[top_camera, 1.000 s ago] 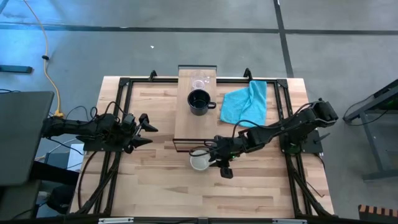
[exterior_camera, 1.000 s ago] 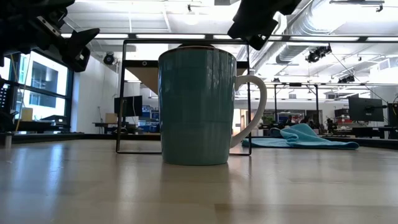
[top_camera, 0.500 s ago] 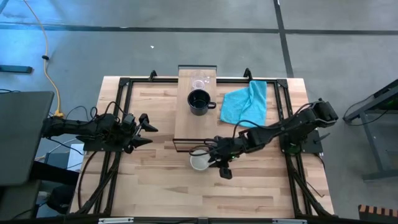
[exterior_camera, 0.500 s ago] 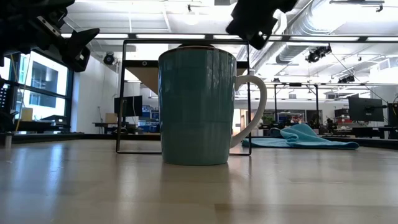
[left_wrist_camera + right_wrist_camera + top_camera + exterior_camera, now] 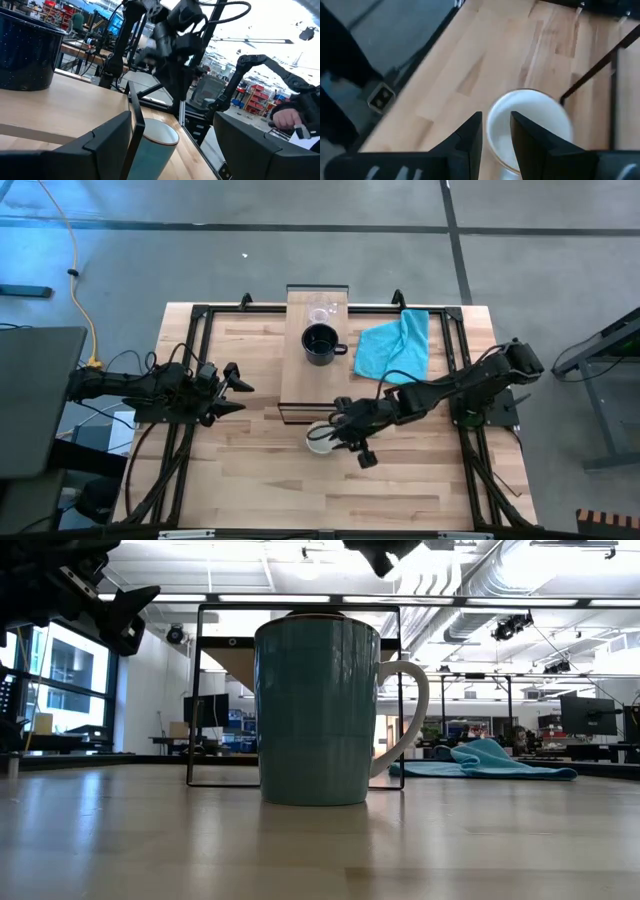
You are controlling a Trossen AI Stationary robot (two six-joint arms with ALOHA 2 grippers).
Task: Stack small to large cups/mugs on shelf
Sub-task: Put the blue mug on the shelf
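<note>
The larger mug [image 5: 320, 439], white inside and teal outside [image 5: 318, 710], stands on its base on the table just in front of the shelf's near end. My right gripper [image 5: 335, 430] hangs open above its rim [image 5: 496, 117], clear of it, and only its tip shows at the top of the low view [image 5: 380, 550]. On the shelf [image 5: 300, 375] stand the black mug [image 5: 320, 345] and, behind it, the clear glass cup [image 5: 321, 313]. My left gripper [image 5: 240, 395] waits open at the table's left.
A turquoise cloth [image 5: 398, 345] lies crumpled on the table right of the shelf. The shelf's dark frame [image 5: 300, 690] stands right behind the mug. Bare wood stretches from the mug to the table's near edge [image 5: 330, 500].
My right gripper has risen a little further above the mug's rim, shifted slightly sideways and rolled about its own axis, its finger gap unchanged. The mug has stayed where it stood.
</note>
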